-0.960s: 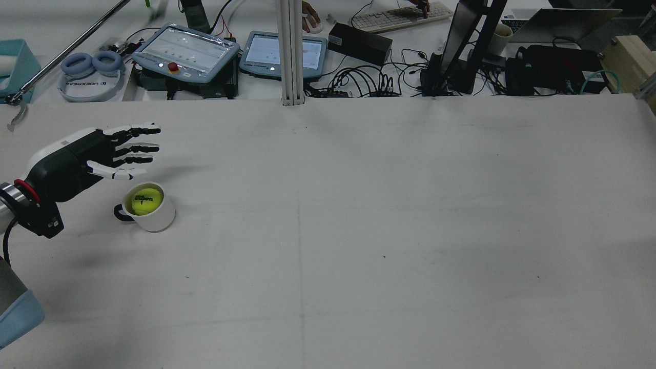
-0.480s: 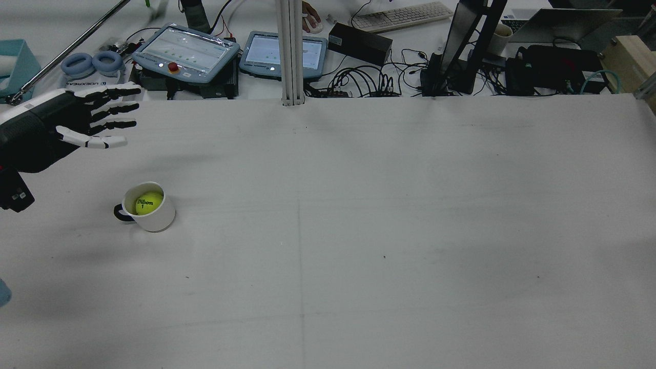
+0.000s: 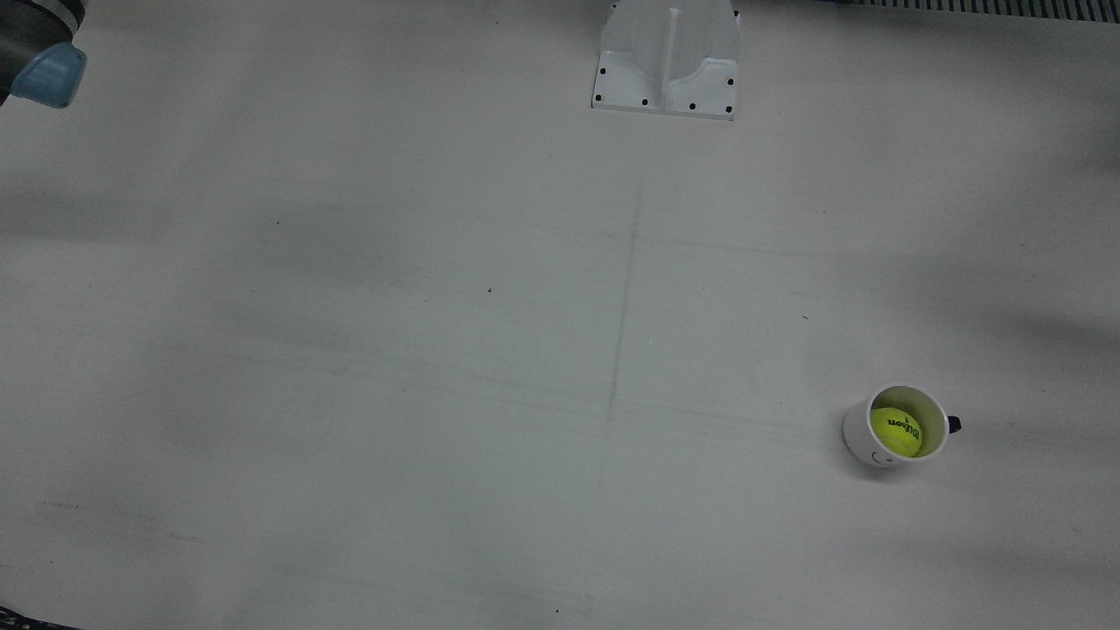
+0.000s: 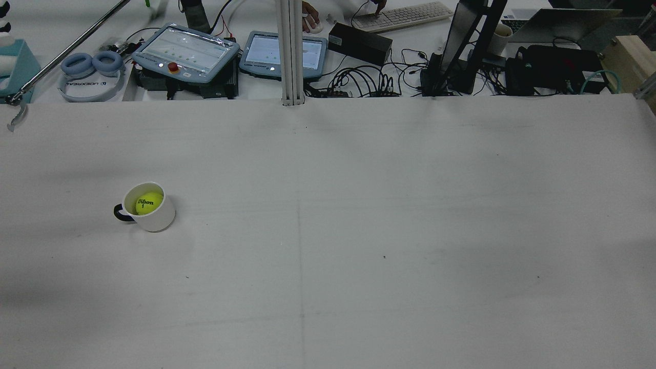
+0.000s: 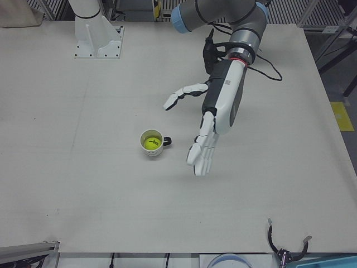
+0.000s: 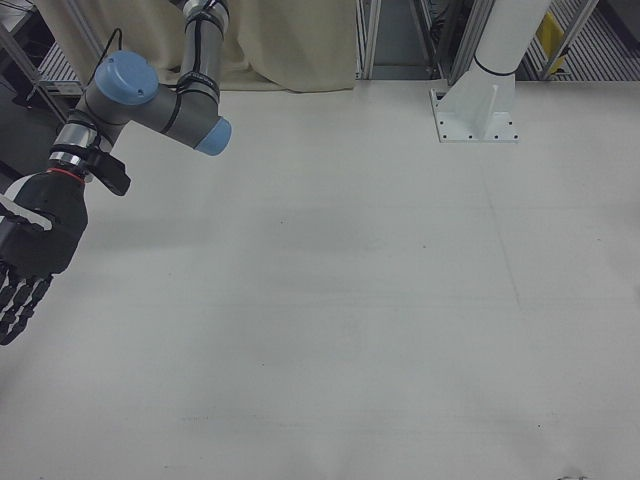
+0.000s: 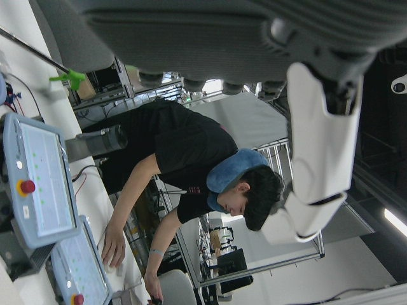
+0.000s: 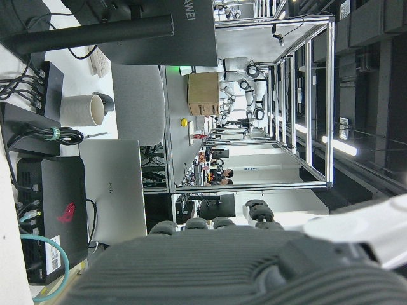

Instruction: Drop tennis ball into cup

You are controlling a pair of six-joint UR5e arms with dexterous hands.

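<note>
A white cup point(image 4: 154, 215) with a dark handle stands upright on the left part of the table, with a yellow tennis ball point(image 4: 149, 202) resting inside it. The front view shows the same cup point(image 3: 862, 433) and ball point(image 3: 896, 430) at lower right. In the left-front view my left hand point(image 5: 217, 106) hangs open above the table, fingers spread and holding nothing, apart from the cup point(image 5: 150, 151) and to its right. My right hand point(image 6: 35, 245) is open at the left edge of the right-front view, far from the cup.
Beyond the table's far edge lie two teach pendants point(image 4: 187, 51), a headset point(image 4: 91, 64), cables and a keyboard point(image 4: 400, 15). A white arm pedestal point(image 3: 667, 57) stands at the robot's edge. A person point(image 7: 184, 159) works at the desk behind.
My open left hand has risen and drawn away to the left, leaving the rear view. The ball stays in the cup, which has not moved.
</note>
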